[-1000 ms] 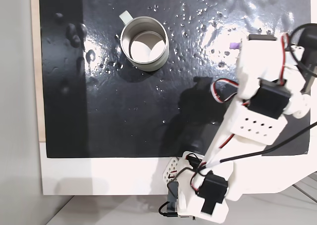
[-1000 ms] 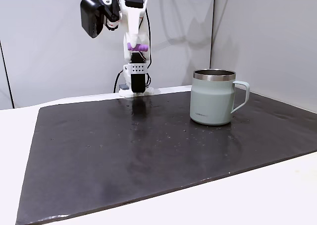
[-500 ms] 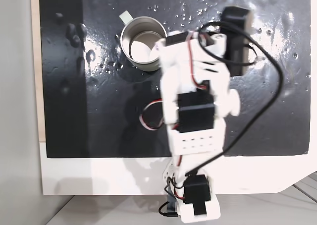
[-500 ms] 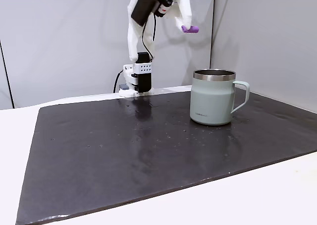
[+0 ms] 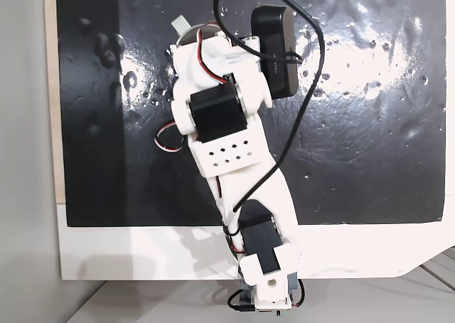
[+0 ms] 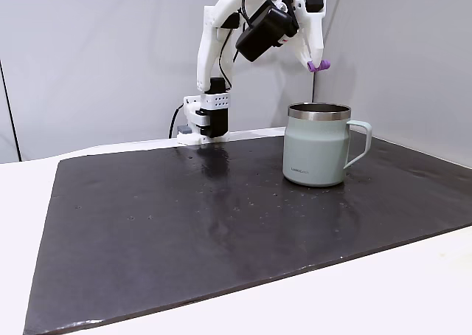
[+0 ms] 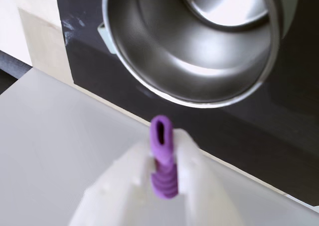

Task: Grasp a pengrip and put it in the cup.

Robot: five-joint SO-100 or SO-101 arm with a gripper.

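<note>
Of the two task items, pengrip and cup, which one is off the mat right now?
The purple pengrip: it is clamped in the pincer in the air above the cup, which stands upright on the black mat.

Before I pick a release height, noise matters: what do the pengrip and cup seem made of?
Pengrip: matte purple, ribbed, probably soft rubber. Cup: likely metal, with a shiny steel-looking rim and mirror-like inside in the wrist view; outside a matte pale grey-green coating.

Small brand label on the cup's side, and faint lettering on the black camera housing
</note>
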